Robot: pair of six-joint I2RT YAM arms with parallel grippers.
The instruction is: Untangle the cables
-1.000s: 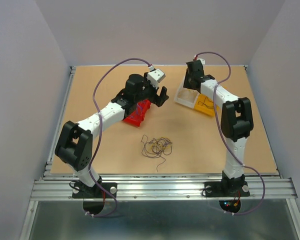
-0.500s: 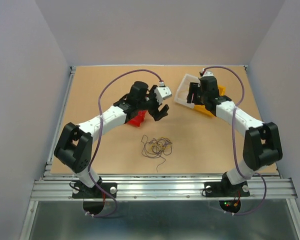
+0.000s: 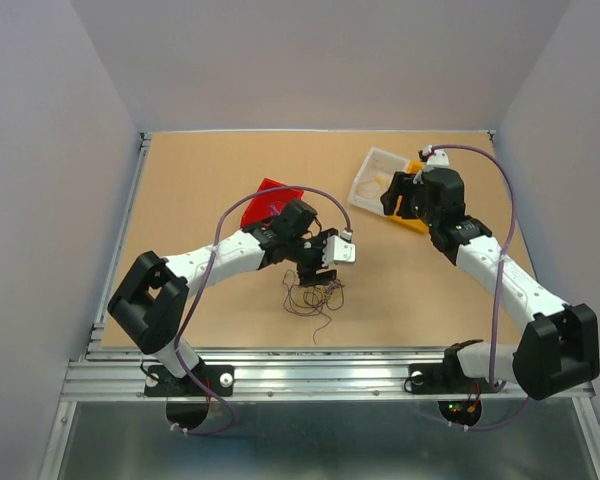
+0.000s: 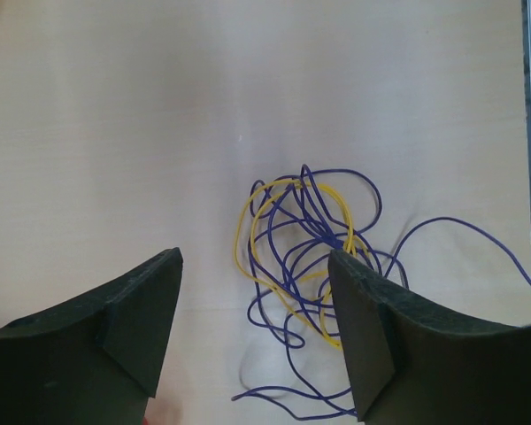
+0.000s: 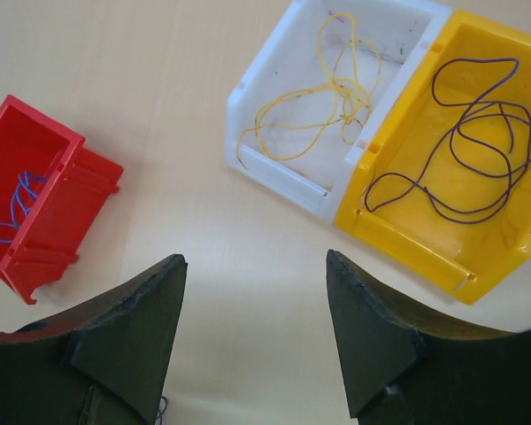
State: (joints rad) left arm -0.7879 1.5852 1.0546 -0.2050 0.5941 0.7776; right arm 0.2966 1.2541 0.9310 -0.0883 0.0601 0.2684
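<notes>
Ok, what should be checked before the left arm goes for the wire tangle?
1. Left claw open and empty: ok.
2. Tangled clump of thin blue-purple and yellow wires in front of it: ok.
3. Clump centred between the jaws: not ok, it sits off to one side.
4. One strand separated for picking: not ok, the loops are interlaced.
5. Right claw open, empty, by the red plastic bin, white plastic bin and yellow plastic bin: ok.
6. Left claw's height over the tan tabletop: still some way up.
</notes>
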